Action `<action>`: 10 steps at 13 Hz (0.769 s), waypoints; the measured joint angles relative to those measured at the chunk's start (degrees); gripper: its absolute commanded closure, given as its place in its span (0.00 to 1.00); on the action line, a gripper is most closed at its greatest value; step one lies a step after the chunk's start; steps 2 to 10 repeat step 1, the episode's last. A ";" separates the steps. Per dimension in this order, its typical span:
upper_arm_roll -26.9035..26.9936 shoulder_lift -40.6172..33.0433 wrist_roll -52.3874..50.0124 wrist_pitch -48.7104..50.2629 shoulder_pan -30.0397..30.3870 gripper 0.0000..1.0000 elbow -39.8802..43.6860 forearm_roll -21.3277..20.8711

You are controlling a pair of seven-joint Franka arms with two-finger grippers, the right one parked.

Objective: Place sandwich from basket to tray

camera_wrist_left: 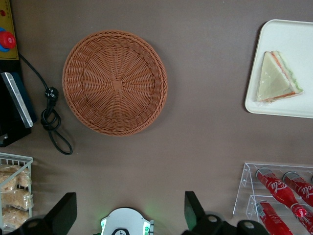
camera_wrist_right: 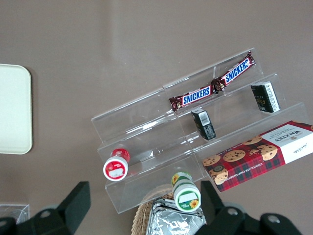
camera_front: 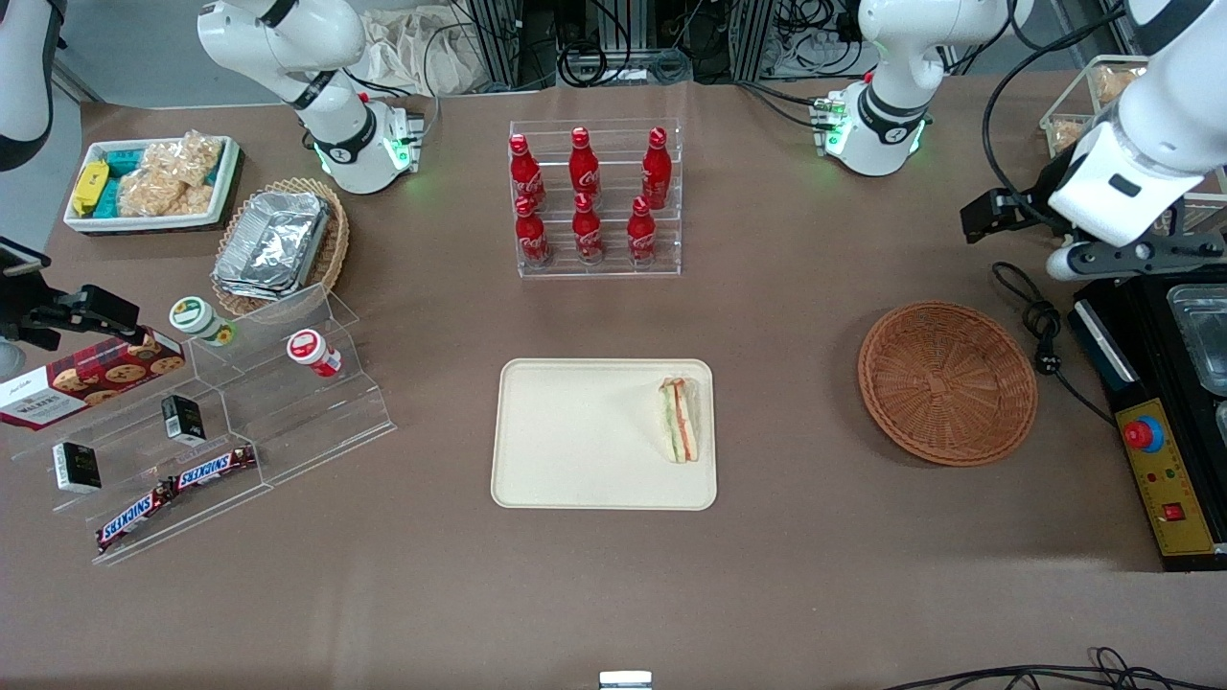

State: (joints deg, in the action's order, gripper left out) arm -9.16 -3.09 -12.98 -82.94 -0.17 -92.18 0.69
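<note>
The sandwich (camera_front: 680, 420) lies on the cream tray (camera_front: 575, 441), at the tray's end nearest the basket. The round reddish-brown basket (camera_front: 947, 383) is empty and sits beside the tray, toward the working arm's end of the table. My left gripper (camera_front: 1102, 257) hangs high above the table, farther from the front camera than the basket and over the edge of a black appliance; it is open and empty. The left wrist view shows the basket (camera_wrist_left: 115, 83), the sandwich (camera_wrist_left: 276, 78) on the tray (camera_wrist_left: 298, 34), and the gripper (camera_wrist_left: 128, 211) with its fingers (camera_wrist_left: 193, 211) wide apart.
A clear rack of red cola bottles (camera_front: 596, 201) stands farther back than the tray. A black appliance (camera_front: 1165, 422) and its cable (camera_front: 1040, 326) lie beside the basket. An acrylic snack shelf (camera_front: 220, 431), a foil-tray basket (camera_front: 278, 244) and a white snack bin (camera_front: 149, 182) sit toward the parked arm's end.
</note>
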 measured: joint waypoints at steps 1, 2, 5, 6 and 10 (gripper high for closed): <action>-0.20 0.10 0.00 0.00 0.00 0.01 -0.01 0.00; -0.20 0.10 0.00 0.00 0.00 0.01 -0.01 0.00; -0.20 0.10 0.00 0.00 0.00 0.01 -0.01 0.00; -0.20 0.10 0.00 0.00 0.00 0.01 -0.01 0.00; -0.20 0.10 0.00 0.00 0.00 0.01 -0.01 0.00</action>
